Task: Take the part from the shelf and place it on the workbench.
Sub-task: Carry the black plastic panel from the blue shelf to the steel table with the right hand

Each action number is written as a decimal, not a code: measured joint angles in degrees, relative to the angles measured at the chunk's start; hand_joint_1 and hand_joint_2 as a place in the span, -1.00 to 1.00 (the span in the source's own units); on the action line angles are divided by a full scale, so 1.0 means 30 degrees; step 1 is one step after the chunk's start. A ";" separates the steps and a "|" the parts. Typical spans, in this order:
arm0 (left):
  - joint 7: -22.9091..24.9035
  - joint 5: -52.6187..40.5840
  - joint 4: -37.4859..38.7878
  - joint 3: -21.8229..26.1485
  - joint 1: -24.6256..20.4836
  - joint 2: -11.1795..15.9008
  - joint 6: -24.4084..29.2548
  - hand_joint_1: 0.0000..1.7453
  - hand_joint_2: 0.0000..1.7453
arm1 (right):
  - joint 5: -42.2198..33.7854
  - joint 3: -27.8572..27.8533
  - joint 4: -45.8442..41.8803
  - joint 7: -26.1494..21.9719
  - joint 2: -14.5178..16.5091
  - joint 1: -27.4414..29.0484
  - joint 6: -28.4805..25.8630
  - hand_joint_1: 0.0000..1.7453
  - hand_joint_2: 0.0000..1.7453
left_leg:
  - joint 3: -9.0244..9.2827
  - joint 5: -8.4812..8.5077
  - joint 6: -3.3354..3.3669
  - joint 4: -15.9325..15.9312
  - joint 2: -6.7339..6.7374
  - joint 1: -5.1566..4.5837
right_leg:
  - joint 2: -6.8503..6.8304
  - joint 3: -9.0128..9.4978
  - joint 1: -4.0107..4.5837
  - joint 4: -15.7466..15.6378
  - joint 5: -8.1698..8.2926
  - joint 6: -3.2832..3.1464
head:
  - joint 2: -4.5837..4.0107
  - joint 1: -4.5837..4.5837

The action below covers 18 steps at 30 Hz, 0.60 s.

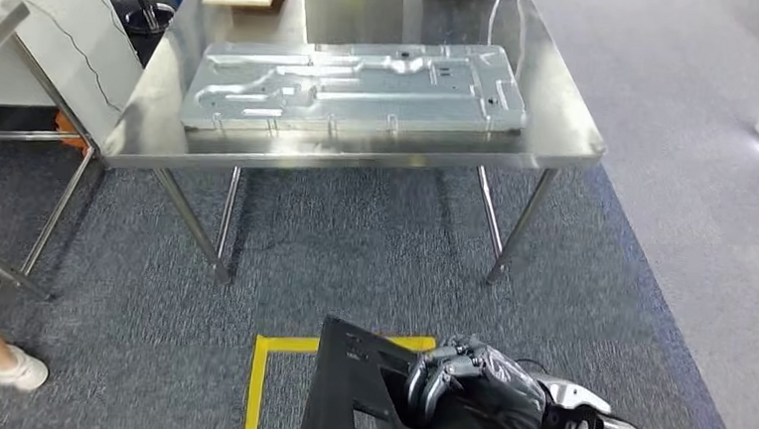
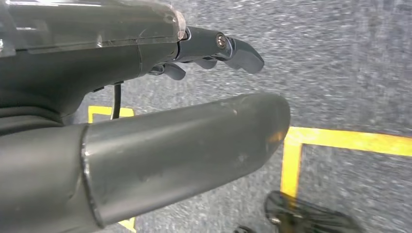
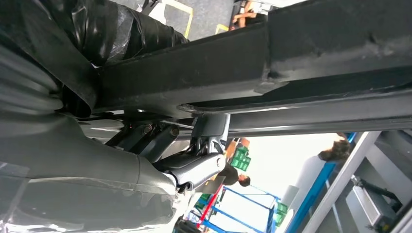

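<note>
While the right hand (image 1: 465, 384) sits at the bottom centre of the head view, its fingers are curled over the edge of a black part (image 1: 349, 397), gripping it low in the frame above the grey carpet (image 1: 354, 243). The right wrist view shows the same grip up close: dark fingers (image 3: 194, 165) hooked under the part's long black edge (image 3: 272, 63). A steel workbench (image 1: 571, 117) fills the upper middle of the head view, well apart from the part, with a large grey metal panel (image 1: 354, 86) lying flat on it. Yellow tape (image 1: 265, 367) marks the carpet at bottom centre, partly hidden by the part. A person's foot in a white shoe (image 1: 13, 368) shows at the lower left edge. The left hand (image 2: 214, 48) hangs over carpet and tape in its wrist view, fingers slightly bent and apart from the thumb (image 2: 194, 145), holding nothing.
</note>
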 joint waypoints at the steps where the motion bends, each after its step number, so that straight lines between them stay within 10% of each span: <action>1: -0.0002 -0.0007 0.0000 0.0011 0.0036 0.0026 0.0000 -1.00 -1.00 | -0.0007 0.0005 0.0018 0.0005 0.0000 -0.0018 -0.0002 0.94 1.00 | 0.0062 0.0789 0.0127 -0.0525 -0.0025 -0.0077 | 0.0054 0.0278 0.0005 -0.0118 -0.0120 0.0107 | 0.0000 -0.0002; 5: -0.0022 -0.0029 0.0000 0.0031 -0.0100 0.0066 -0.0005 -1.00 -1.00 | -0.0049 0.0009 -0.0004 0.0004 0.0000 -0.0133 -0.0004 0.94 1.00 | 0.0996 0.0763 0.0460 -0.1035 -0.0071 -0.0012 | 0.0020 0.0070 0.0029 0.1337 0.0097 0.0522 | 0.0000 0.0006; 9: -0.0036 -0.0057 0.0000 0.0044 -0.0122 0.0024 -0.0007 -1.00 -1.00 | -0.0093 0.0013 0.0005 0.0023 0.0007 -0.0160 -0.0009 0.94 1.00 | 0.1905 0.0000 0.0596 -0.1113 -0.0084 0.0021 | -0.0115 -0.3049 0.0006 0.5509 -0.1646 0.0740 | 0.0000 0.0018; 11: -0.0065 -0.0087 0.0000 0.0049 -0.0094 -0.0011 -0.0009 -1.00 -1.00 | -0.0093 0.0013 0.0014 0.0044 0.0007 -0.0151 -0.0011 0.94 1.00 | 0.2509 -0.0502 0.0575 -0.1109 -0.0121 0.0021 | -0.0145 -0.3988 0.0014 0.5519 -0.2272 0.0750 | 0.0000 0.0017; 16: -0.0138 -0.0102 0.0009 0.0062 -0.0146 -0.0080 -0.0025 -1.00 -1.00 | -0.0078 0.0020 0.0047 0.0158 0.0002 -0.0078 -0.0045 0.94 1.00 | 0.4032 -0.1774 0.0219 -0.1301 -0.0255 -0.0009 | -0.0139 -0.3917 0.0259 0.1157 0.2481 0.0297 | 0.0000 0.0020; 18: -0.0169 -0.0106 0.0013 0.0067 -0.0182 -0.0093 -0.0029 -1.00 -1.00 | -0.0065 0.0027 0.0022 0.0182 0.0000 -0.0101 -0.0064 0.94 1.00 | 0.4232 -0.1832 -0.0014 -0.1259 -0.0302 -0.0023 | -0.0108 -0.3713 0.0288 0.0885 0.2662 0.0029 | 0.0000 0.0024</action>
